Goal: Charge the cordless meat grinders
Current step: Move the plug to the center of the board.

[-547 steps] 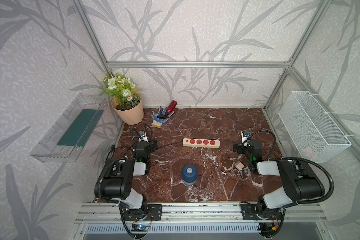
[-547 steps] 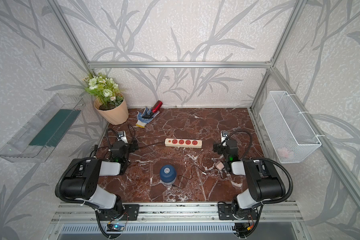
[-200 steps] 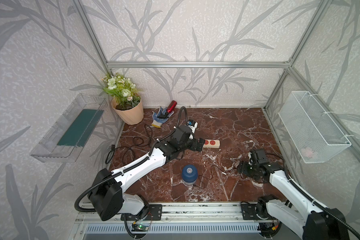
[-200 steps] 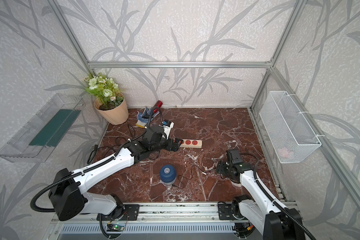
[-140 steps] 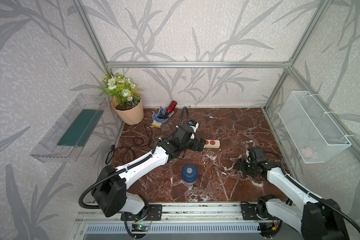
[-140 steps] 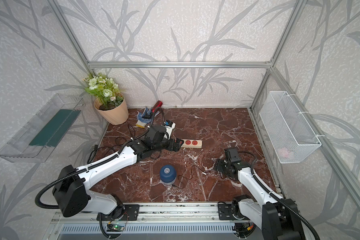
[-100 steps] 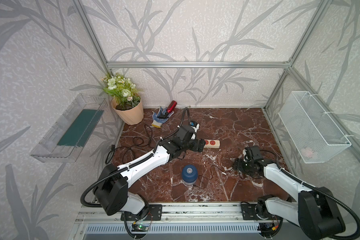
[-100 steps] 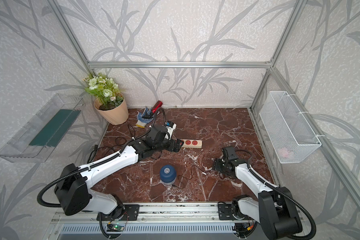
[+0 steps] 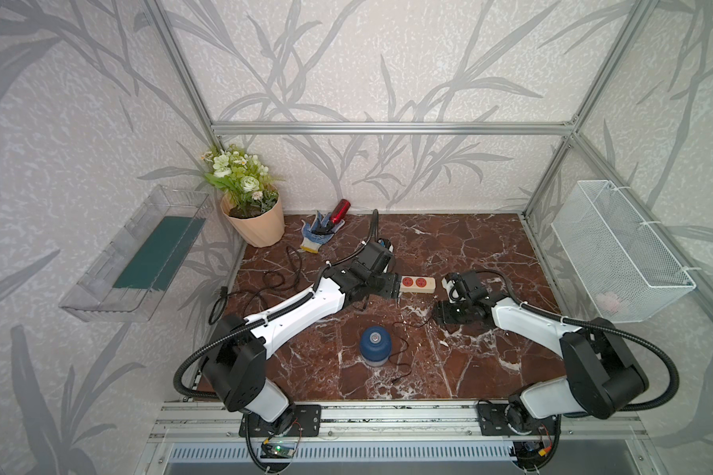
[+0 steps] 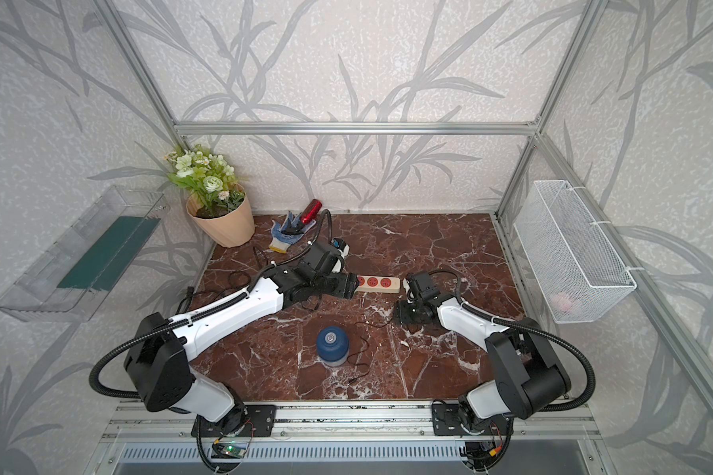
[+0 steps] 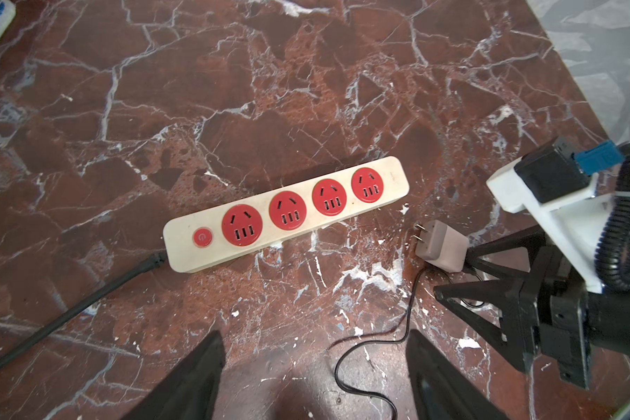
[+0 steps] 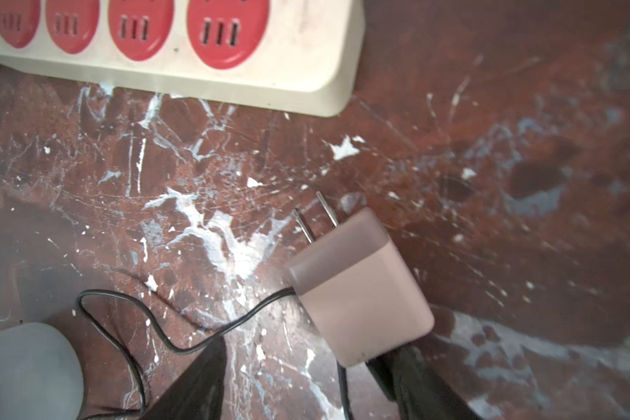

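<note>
Charging has not begun; nothing is plugged in. One cordless meat grinder [image 9: 374, 344] stands front-centre. Behind it the left gripper [image 11: 313, 336] hovers wide open and empty near one power strip [image 11: 284, 214], whose four red sockets are all free. One two-pronged adapter [image 12: 357, 287] lies just beside the strip; the right gripper [image 12: 302, 351], jaws apart, straddles its rear without clamping it. Grasping and insertion remain.
</note>
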